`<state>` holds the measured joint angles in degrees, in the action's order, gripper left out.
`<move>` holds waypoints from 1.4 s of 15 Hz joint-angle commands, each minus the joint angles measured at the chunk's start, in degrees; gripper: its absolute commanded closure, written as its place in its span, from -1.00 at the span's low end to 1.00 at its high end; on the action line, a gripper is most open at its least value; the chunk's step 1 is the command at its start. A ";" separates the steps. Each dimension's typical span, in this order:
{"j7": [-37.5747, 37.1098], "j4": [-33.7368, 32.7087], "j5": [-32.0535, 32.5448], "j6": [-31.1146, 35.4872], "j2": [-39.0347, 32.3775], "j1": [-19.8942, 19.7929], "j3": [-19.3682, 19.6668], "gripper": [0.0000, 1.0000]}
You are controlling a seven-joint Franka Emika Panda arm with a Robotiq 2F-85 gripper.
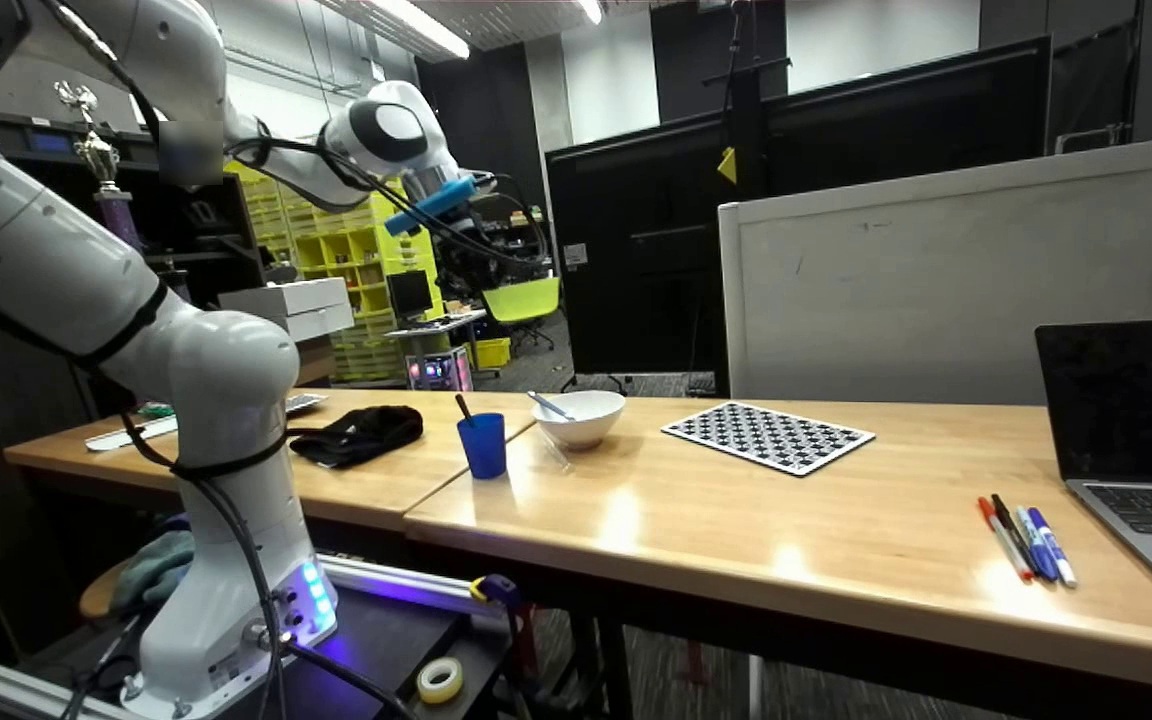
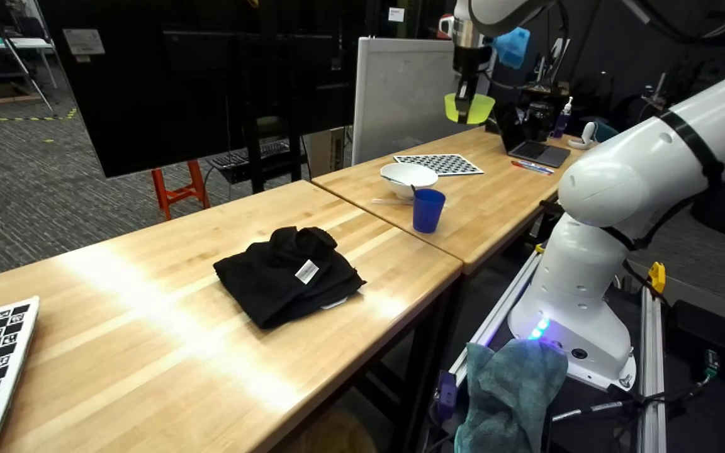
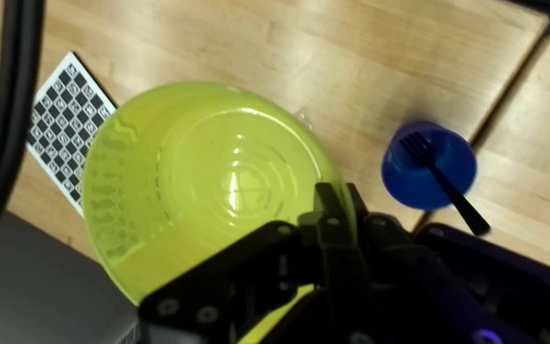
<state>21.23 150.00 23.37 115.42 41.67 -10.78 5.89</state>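
My end effector (image 3: 343,197): clamped on lime-green bowl (image 3: 208,172) by its rim | lime-green bowl: I hold it aloft above bench (image 1: 716,505) | blue cup (image 1: 484,450), black fork (image 3: 454,195) inside: in an exterior view, near-left of white bowl (image 1: 584,425) | checkered board (image 1: 771,437): right of white bowl

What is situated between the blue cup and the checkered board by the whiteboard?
A white bowl, with a clear thing lying beside it; an exterior view shows both.

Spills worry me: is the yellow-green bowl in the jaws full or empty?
Empty where visible: the wrist view looks into the yellow-green bowl, its inside and ringed bottom bare; the jaws hide part of it.
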 commanded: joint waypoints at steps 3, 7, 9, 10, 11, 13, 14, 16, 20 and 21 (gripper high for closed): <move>-8.54 -3.58 -5.87 0.70 -0.47 11.42 -7.31 0.98; -7.72 -6.09 -6.38 7.47 -6.83 14.48 -6.29 0.98; -5.37 -8.15 -6.00 10.53 -10.98 14.13 -4.70 0.98; -3.54 -9.58 -6.10 11.81 -13.42 13.96 -3.55 0.98; -1.42 -11.05 -6.37 12.85 -15.67 13.92 -2.37 0.98; 2.97 -14.40 -7.49 14.67 -20.53 13.90 0.10 0.98; 4.72 -15.93 -8.07 14.94 -22.58 13.90 0.88 0.98; 8.29 -18.75 -9.62 15.61 -26.77 13.95 1.90 0.98; 13.30 -22.41 -15.27 16.46 -33.97 14.44 1.12 0.98; 13.37 -23.23 -15.77 16.09 -35.55 14.22 0.30 0.98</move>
<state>32.13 130.26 10.49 131.75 11.03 3.28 7.59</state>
